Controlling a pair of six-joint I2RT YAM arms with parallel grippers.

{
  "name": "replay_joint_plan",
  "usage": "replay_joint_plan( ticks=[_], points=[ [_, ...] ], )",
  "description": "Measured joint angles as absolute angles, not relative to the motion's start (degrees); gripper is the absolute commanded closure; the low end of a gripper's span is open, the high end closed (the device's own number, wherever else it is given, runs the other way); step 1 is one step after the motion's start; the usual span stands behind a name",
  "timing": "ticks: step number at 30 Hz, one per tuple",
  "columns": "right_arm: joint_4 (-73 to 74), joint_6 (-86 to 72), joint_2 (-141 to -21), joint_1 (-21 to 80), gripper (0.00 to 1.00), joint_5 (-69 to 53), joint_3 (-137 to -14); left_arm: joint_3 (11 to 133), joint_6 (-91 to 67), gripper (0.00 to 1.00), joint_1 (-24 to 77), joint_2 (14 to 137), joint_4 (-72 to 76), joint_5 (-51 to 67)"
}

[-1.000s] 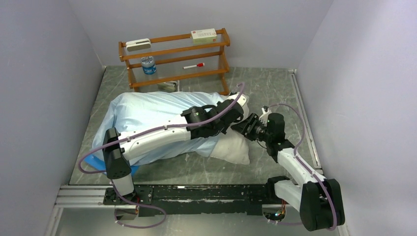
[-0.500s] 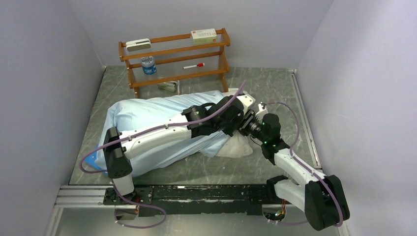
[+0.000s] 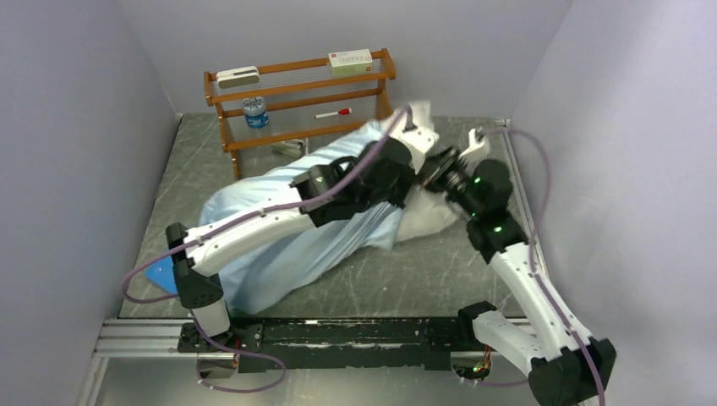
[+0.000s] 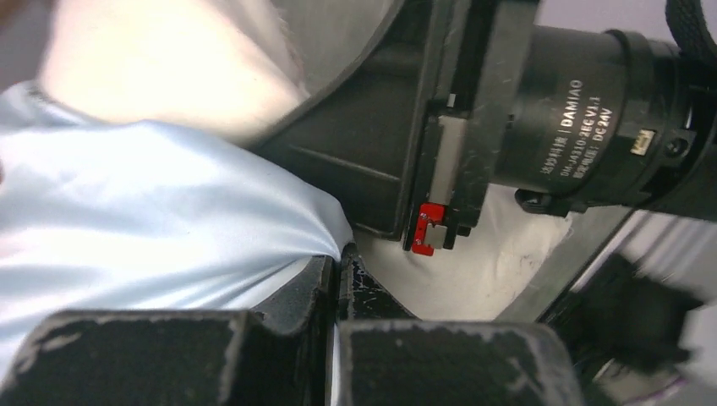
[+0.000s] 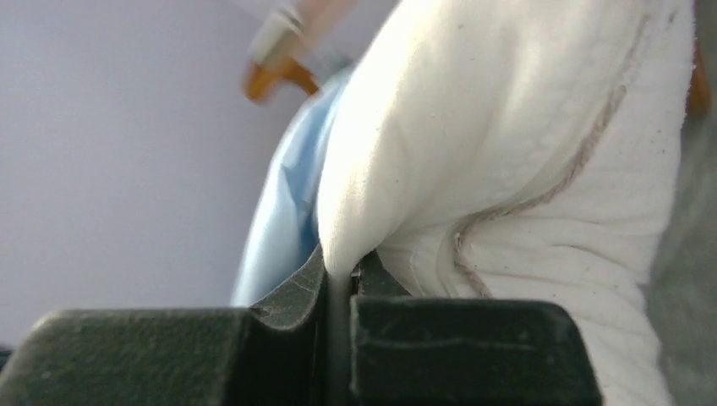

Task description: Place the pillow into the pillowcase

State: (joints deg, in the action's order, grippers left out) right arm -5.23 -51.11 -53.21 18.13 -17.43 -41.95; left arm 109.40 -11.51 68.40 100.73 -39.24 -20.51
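left gripper [image 4: 339,271]: clamps a fold of the pillowcase [image 4: 152,211], which spreads to its left
right gripper [image 5: 340,271]: pinches the pillow [image 5: 507,169] edge; pillow above and right of it, pillowcase behind-left
grippers: just beside each other, facing
rack [image 3: 300,93]: behind both grippers, on the table's [image 3: 457,271] far edge

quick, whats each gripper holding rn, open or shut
The left gripper is shut on a fold of the pillowcase.
The right gripper is shut on an edge of the pillow.

The pillow [image 3: 427,222] and pillowcase [image 3: 287,264] have lifted, apparently toward the rack [image 3: 304,106].
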Motion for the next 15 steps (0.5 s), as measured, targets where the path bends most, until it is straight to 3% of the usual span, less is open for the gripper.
replay_joint_plan(
  ticks=[7,12,15],
  points=[
    [5.63,-39.81,-52.36,18.57,1.0,-9.87,-76.34,110.28,-17.32,0.95,68.82,89.54,-16.03,-10.26],
    [7.2,-31.09,-53.56,18.87,1.0,-9.3,-91.18,104.97,-23.03,0.95,69.6,83.07,-1.43,-3.38],
    [6.7,-26.74,-54.89,18.85,1.0,-13.21,-93.54,99.94,-24.27,0.95,69.58,80.53,2.79,-2.37]
  ],
)
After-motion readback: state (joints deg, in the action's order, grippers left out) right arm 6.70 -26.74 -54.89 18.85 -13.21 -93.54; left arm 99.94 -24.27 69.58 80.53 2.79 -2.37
